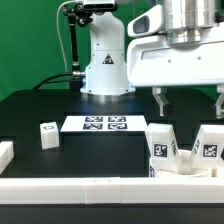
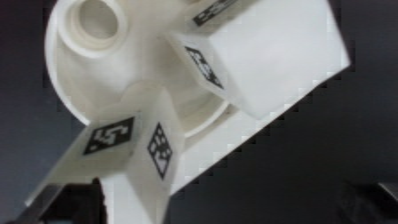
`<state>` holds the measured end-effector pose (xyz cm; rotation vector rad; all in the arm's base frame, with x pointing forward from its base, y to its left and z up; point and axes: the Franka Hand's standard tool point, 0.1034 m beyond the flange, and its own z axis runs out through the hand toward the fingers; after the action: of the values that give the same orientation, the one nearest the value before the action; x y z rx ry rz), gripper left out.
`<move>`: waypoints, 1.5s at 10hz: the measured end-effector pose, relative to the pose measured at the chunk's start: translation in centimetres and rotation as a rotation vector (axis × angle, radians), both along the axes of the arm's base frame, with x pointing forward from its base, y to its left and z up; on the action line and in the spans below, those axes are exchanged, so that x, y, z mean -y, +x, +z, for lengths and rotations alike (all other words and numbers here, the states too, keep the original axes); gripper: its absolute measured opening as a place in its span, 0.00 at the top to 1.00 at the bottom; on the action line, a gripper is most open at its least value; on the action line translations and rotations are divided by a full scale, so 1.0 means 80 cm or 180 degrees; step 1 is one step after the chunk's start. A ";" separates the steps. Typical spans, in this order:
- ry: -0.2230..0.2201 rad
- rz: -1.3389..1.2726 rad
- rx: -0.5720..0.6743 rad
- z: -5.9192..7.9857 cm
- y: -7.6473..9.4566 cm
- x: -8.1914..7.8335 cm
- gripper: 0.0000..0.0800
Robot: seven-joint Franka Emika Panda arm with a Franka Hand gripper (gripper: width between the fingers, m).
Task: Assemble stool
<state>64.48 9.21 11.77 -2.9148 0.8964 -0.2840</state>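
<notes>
Stool (image 1: 165,150) sits near, at the exterior view's right, two legs apparently fitted on its seat (image 2: 80,85); one loose leg (image 1: 48,135) waits at that view's left, unmounted; gripper (image 1: 190,105) hovers above the stool, jaws spread, empty.

stool (image 1: 163,150) low part hidden behind white rail (image 1: 100,188), cut by ext. view's right edge, wrist view: seat (image 2: 107,100) cut off at edge, tags (image 2: 111,133) blurred
</notes>
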 end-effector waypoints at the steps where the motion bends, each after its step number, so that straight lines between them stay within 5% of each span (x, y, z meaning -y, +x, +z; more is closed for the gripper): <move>1: -0.0060 0.0247 0.0004 0.001 0.001 -0.002 0.19; 6: -0.0320 0.1450 0.0020 0.000 0.001 0.004 0.19; 11: -0.0716 0.3680 -0.0213 -0.002 -0.003 0.024 0.19; 15: -0.0877 0.4316 -0.0245 -0.002 -0.002 0.034 0.19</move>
<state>64.33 6.51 11.61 -2.9808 -1.2265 -0.1616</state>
